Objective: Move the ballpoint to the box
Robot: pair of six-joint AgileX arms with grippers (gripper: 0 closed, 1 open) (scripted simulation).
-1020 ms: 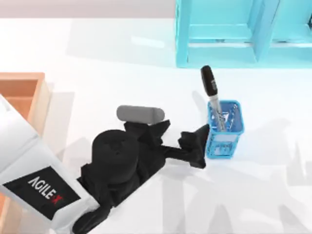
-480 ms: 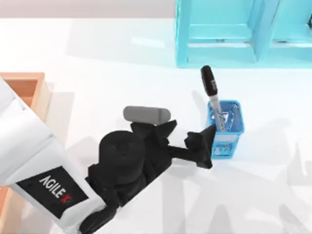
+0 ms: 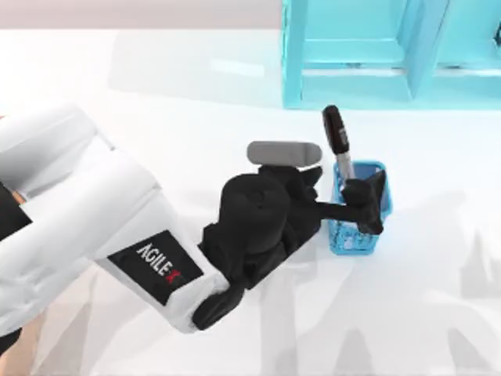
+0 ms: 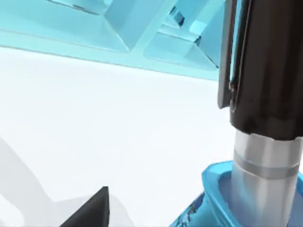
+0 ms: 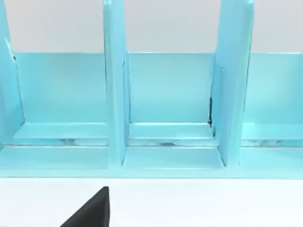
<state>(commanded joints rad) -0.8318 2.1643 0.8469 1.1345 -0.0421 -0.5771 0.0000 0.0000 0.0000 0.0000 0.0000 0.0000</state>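
Note:
The ballpoint (image 3: 335, 131) stands tilted in a small blue mesh cup (image 3: 354, 236), its black top sticking out above the rim. My left gripper (image 3: 362, 205) hangs open over the cup, right beside the pen's silver barrel and not gripping it. In the left wrist view the ballpoint (image 4: 265, 71) looms close, its silver barrel going down into the cup (image 4: 215, 187), with one dark fingertip (image 4: 92, 210) off to the side. The box is hidden under my left arm. In the right wrist view one dark fingertip (image 5: 92, 210) sits well off centre, so the right gripper stands open.
A turquoise cabinet-like frame (image 3: 352, 78) stands at the table's back right, just behind the cup. The right wrist camera faces the frame's open compartments (image 5: 165, 94). My bulky white left arm (image 3: 94, 211) spans the table's left half.
My left arm has swung right and toward the back. Its gripper went from the cup's left side to over the cup beside the ballpoint. The arm now covers the box.

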